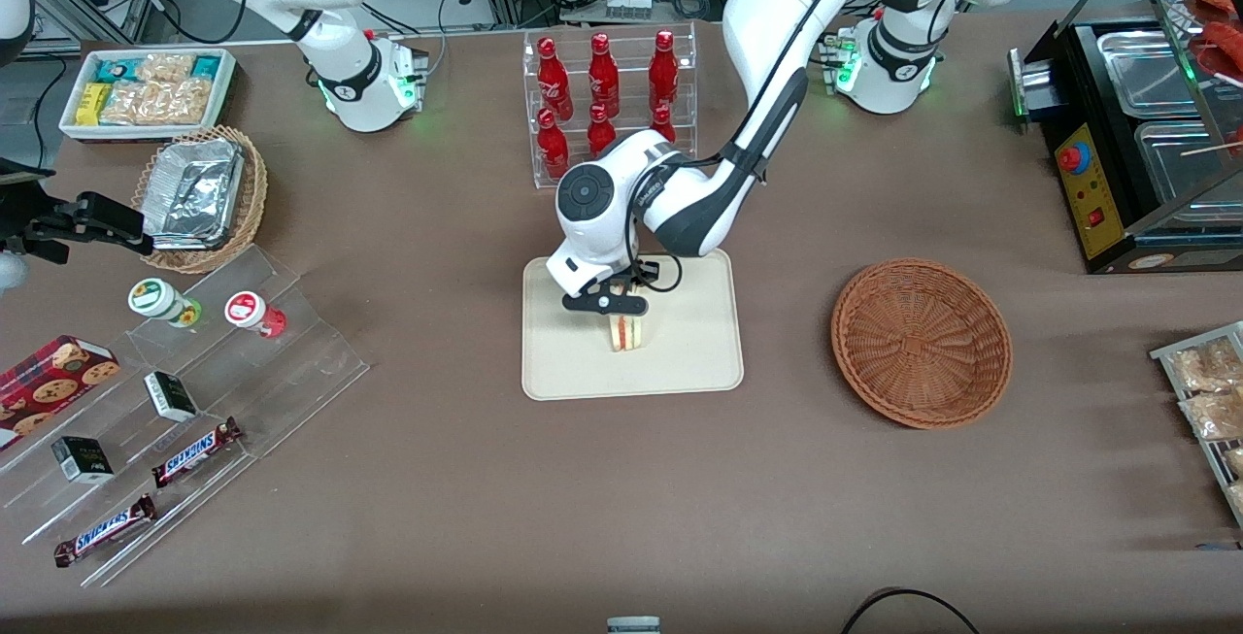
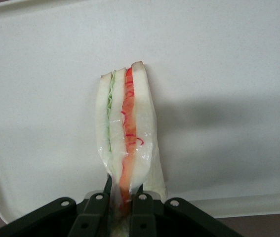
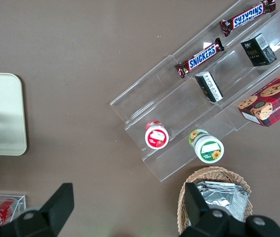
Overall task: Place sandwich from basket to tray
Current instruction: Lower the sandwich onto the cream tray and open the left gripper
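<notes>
The gripper (image 1: pixel 619 309) pinches the sandwich (image 1: pixel 627 332) by its upper end between both fingers (image 2: pixel 99 210), cut edge facing the front camera. The wedge stands in the cream tray (image 1: pixel 699 362), its lower tip at the tray floor. The reddish-brown wicker basket (image 1: pixel 921 343), toward the working arm's end, holds nothing. The left arm bends down over the tray.

The left arm reaches down over the tray (image 1: pixel 699 362), wrist bent downward. Its gripper (image 1: pixel 621 316) sits just above the tray, fingers (image 2: pixel 98 215) clamped on the sandwich (image 2: pixel 127 123).
</notes>
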Controlling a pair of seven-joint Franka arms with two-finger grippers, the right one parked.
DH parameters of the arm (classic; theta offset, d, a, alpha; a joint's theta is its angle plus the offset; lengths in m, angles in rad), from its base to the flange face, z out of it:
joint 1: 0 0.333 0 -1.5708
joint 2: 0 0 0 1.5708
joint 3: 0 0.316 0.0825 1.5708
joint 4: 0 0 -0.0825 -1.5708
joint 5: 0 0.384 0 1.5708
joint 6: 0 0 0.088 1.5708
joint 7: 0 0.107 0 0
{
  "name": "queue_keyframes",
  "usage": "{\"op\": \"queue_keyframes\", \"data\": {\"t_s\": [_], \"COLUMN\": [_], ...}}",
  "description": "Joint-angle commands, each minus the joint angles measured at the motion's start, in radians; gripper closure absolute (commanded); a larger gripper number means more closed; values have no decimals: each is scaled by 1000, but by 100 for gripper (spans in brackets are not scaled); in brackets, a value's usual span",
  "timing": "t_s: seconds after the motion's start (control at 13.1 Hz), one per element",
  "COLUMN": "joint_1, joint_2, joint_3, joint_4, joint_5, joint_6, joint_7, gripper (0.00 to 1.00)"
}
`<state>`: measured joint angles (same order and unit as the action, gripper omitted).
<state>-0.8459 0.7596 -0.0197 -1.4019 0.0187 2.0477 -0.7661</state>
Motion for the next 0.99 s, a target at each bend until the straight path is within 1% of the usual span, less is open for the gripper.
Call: {"op": "queue_keyframes", "data": {"t_s": [0.0,0.08,0.31,0.53,0.69,0.76,0.92], "joint_1": [-5,-5,-2,16,68,117,157], "joint_2": [6,4,-20,-97,-181,-236,-323], "joint_3": [4,4,9,23,27,24,26], "joint_4": [18,20,30,30,29,26,23], "joint_5": [4,6,3,-3,-14,-25,-31], "joint_6": [-20,-21,-84,-153,-234,-280,-383], "joint_7": [-5,-2,-7,-10,-6,4,13], "gripper": [32,0,0,0,0,0,0]}}
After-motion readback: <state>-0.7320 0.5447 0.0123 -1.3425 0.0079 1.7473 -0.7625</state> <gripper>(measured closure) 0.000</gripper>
